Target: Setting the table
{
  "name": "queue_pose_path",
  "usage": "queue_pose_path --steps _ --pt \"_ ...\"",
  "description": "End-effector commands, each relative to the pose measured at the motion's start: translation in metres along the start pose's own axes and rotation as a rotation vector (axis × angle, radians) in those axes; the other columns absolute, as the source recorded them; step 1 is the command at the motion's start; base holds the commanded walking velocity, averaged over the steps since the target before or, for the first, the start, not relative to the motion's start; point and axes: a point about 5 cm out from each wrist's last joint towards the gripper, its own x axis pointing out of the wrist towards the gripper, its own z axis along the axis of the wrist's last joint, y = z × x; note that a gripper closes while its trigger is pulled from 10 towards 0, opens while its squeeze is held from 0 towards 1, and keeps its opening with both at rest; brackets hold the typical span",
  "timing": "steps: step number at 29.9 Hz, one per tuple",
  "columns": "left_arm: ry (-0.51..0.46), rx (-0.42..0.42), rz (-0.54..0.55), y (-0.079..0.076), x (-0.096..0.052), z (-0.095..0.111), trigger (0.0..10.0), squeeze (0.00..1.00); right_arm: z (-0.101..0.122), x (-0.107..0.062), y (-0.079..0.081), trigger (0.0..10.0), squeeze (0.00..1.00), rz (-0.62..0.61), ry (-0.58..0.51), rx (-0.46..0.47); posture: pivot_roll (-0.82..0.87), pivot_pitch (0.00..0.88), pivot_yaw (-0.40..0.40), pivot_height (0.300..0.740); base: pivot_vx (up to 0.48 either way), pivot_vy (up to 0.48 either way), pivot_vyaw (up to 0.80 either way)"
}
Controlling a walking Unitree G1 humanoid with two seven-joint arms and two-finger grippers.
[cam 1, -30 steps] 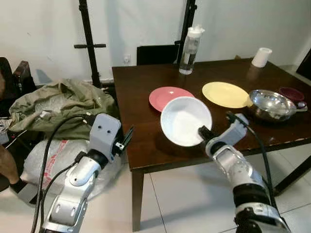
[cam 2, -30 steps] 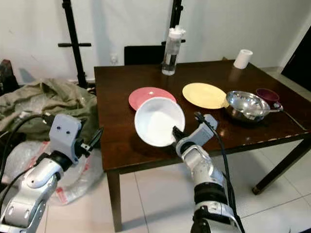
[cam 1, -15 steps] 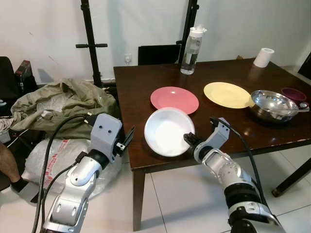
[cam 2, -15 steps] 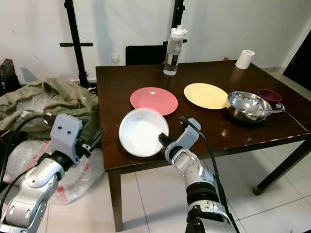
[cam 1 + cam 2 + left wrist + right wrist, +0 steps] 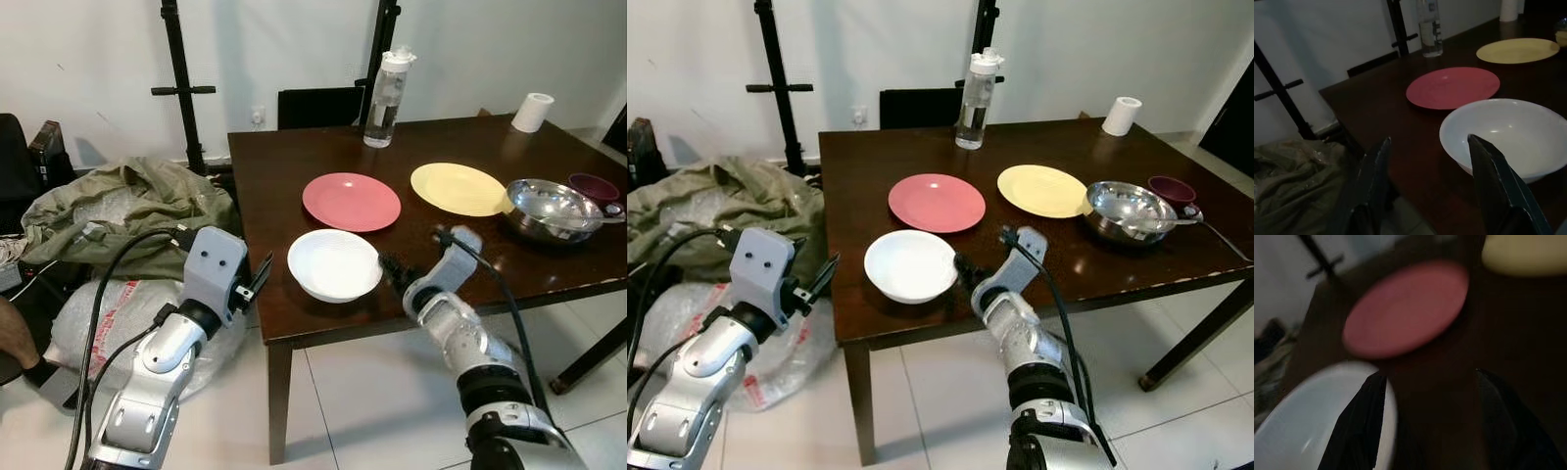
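- A white bowl (image 5: 334,264) is being set down upright near the front edge of the dark tabletop (image 5: 274,186), toward its front left corner, just in front of a pink plate (image 5: 351,201).
- The placing step is judged to be almost finished, since the bowl is resting flat on the wood.
- The right gripper (image 5: 392,269) is being held at the bowl's right rim; in the right wrist view its two black fingers (image 5: 1359,426) are spread wide apart, with one finger lying at the rim and nothing clamped between them. Whether that finger is touching the rim cannot be told.
- The next move is judged to call for the right gripper being drawn clear toward the tabletop's front edge without the bowl being nudged.
- The left gripper (image 5: 257,276) is being held off the tabletop's left edge, its fingers parted and empty, pointing toward the bowl.
- A yellow plate (image 5: 458,189), a steel bowl (image 5: 549,208) and a small dark red bowl (image 5: 591,186) are sitting toward the right edge; a water bottle (image 5: 385,88) and a paper roll (image 5: 532,113) are standing along the back edge.
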Motion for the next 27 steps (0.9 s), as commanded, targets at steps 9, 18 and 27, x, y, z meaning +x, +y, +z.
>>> queue_pose_path --steps 9,18,27 --pt "0.018 -0.004 -0.027 -0.005 0.003 -0.002 10.0 0.0 0.03 -0.031 -0.001 10.0 0.0 -0.006 -0.26 -0.206 0.06 0.133 0.063 0.74 0.0 0.0 0.0" --pt "0.058 -0.016 -0.002 -0.011 0.001 -0.012 10.0 0.0 0.001 -0.069 -0.004 10.0 0.0 -0.015 -0.235 -0.209 0.04 0.114 0.064 0.74 0.0 0.0 0.0" --pt "0.053 0.004 0.014 -0.009 0.004 -0.01 10.0 0.0 0.0 -0.07 -0.006 10.0 0.0 -0.04 -0.227 -0.205 0.11 0.084 0.075 0.74 0.0 0.0 0.0"
